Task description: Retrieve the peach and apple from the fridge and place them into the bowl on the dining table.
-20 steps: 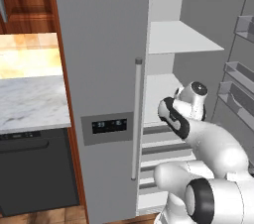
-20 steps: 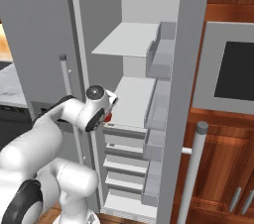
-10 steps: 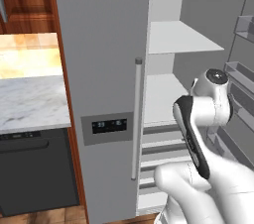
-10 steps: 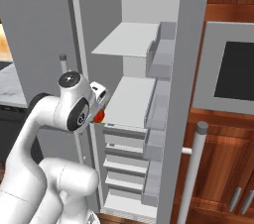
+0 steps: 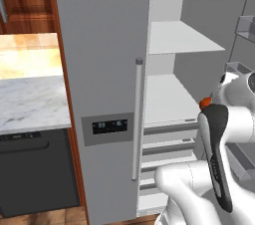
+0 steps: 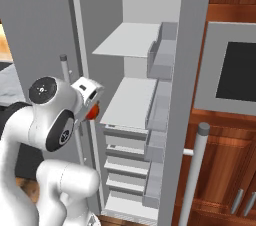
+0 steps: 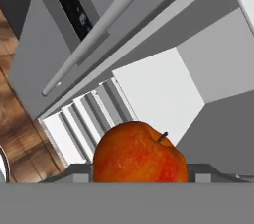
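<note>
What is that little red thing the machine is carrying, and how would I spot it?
Find the tall grey fridge with its right door open on white shelves. In front of the middle shelf, the white arm's gripper holds the apple. It is a small round orange-red fruit with a short dark stem, the one bright spot among grey and white.

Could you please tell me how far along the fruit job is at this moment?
In hand: the gripper holds the apple, outside the open fridge, in front of its white shelves. Done: nothing that these pictures confirm, since no peach, bowl or dining table is in sight. Left: carry the apple to the bowl, and deal with the peach if it is still to fetch.
</note>
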